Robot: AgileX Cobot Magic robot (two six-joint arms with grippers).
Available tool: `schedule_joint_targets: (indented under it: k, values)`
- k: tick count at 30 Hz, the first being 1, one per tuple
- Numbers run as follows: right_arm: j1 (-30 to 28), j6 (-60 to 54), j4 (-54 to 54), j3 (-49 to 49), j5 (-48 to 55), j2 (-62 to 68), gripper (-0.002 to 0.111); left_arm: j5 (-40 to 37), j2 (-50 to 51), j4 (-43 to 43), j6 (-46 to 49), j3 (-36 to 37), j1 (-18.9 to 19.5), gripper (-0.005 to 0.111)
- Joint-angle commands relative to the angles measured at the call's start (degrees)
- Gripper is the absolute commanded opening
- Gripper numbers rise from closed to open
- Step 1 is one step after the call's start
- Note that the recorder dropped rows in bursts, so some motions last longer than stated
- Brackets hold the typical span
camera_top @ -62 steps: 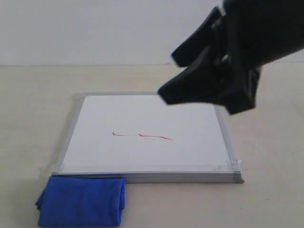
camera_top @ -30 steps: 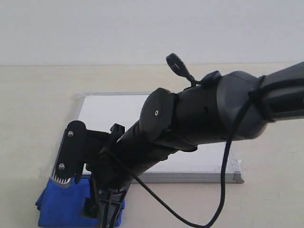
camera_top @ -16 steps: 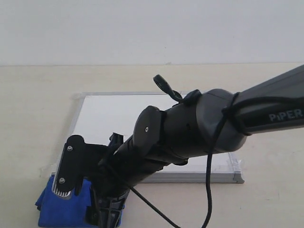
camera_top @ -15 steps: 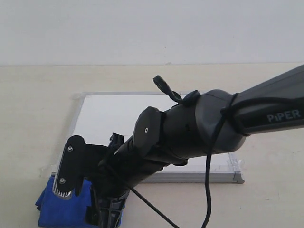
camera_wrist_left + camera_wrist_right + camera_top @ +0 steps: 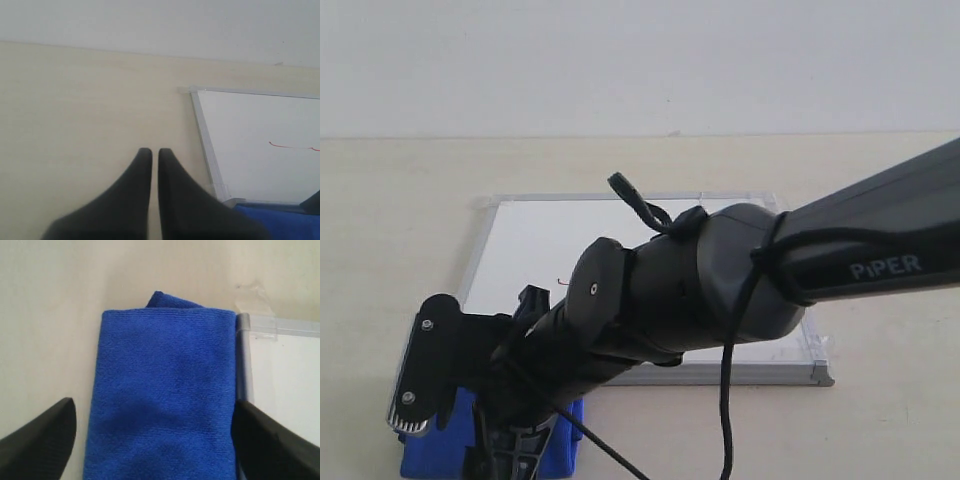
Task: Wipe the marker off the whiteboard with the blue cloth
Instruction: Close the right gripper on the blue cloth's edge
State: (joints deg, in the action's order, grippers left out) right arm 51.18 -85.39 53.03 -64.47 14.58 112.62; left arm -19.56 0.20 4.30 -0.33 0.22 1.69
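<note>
My right arm (image 5: 720, 290) is no longer hanging high over the far right of the whiteboard (image 5: 520, 240). It is now stretching across it, down toward the near left corner of the surface (image 5: 380, 200). In the last second it is sliding further toward the surface's left edge and sinking closer to the near edge. One finger (image 5: 420, 370) of my right claw (image 5: 152, 435) is now covering the board's near left corner. My arm is hiding more of the blue cloth (image 5: 425, 455) than a second ago, and the left end of the marker (image 5: 562, 280) is peeking out again beside it.
</note>
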Motion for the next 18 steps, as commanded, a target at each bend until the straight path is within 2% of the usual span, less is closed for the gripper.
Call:
schedule_joint_targets:
  k: [1,18]
  values:
    - [0.0,-0.1,0.3,-0.3,-1.9,0.1,0.076,0.2,-0.2,0.4,-0.1,-0.2,-0.4,0.004]
    - [0.0,1.0,0.3,-0.3,-2.0,0.5,0.076,0.2,-0.2,0.4,-0.1,-0.2,-0.4,0.004]
